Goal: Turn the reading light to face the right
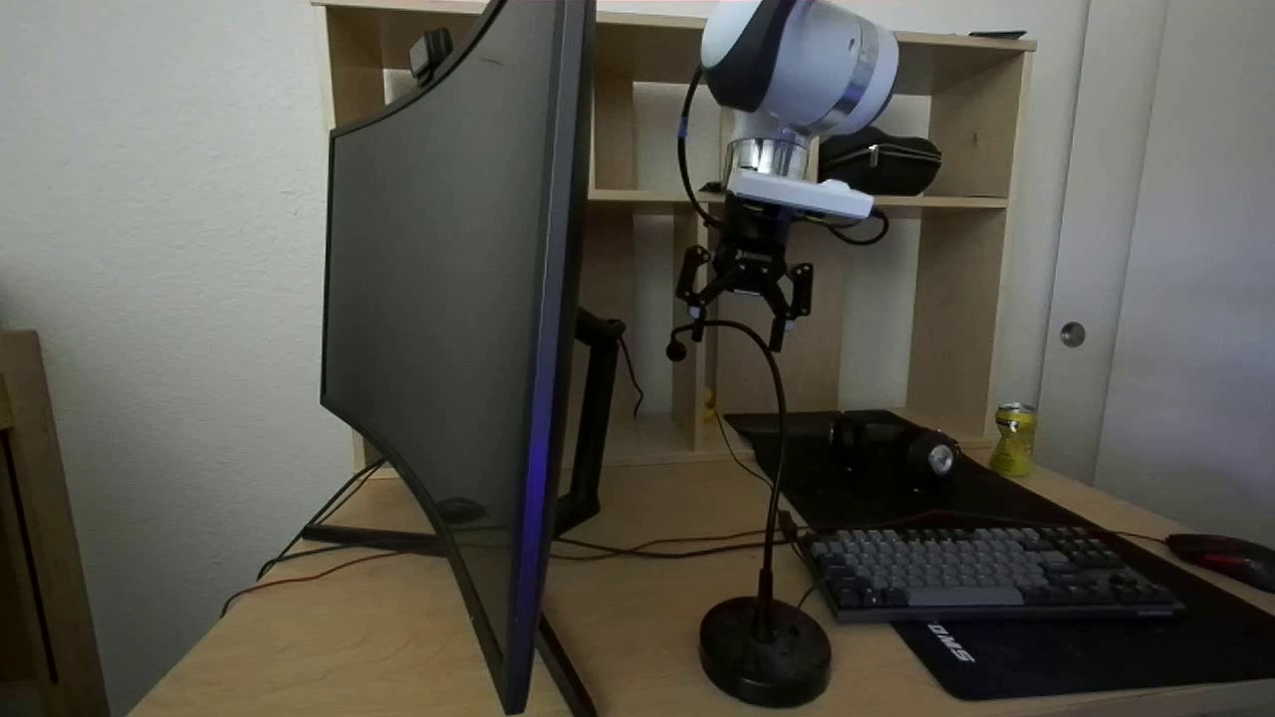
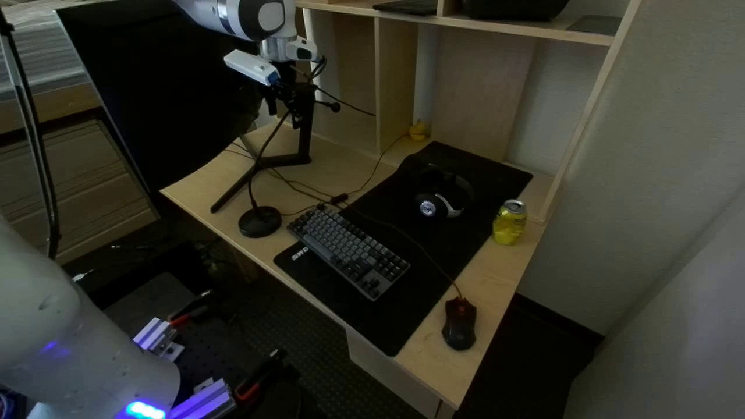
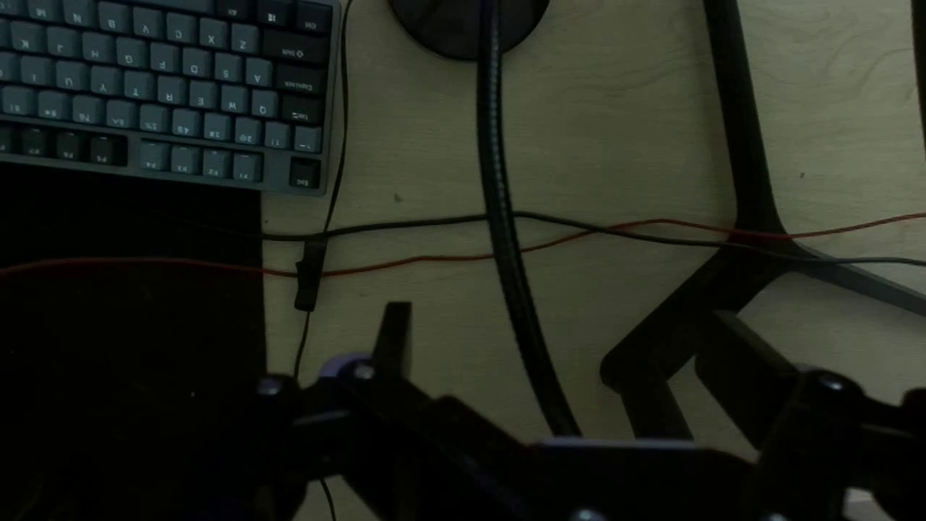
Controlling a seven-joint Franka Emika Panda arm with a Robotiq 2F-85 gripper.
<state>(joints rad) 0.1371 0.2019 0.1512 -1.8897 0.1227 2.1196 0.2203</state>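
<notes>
The reading light (image 1: 781, 428) stands on the surface (image 2: 489, 279), by the long front edge, and its tall, thin neck (image 3: 495, 159) goes up and bends over close to the fingers (image 3: 393, 336). We see the neck run between them in the wrist view, and they are spread wide, gripping nothing, though we can't tell if they touch it. The arm (image 1: 812, 75) points straight down, so we think squeezing comes next, then turning.
</notes>
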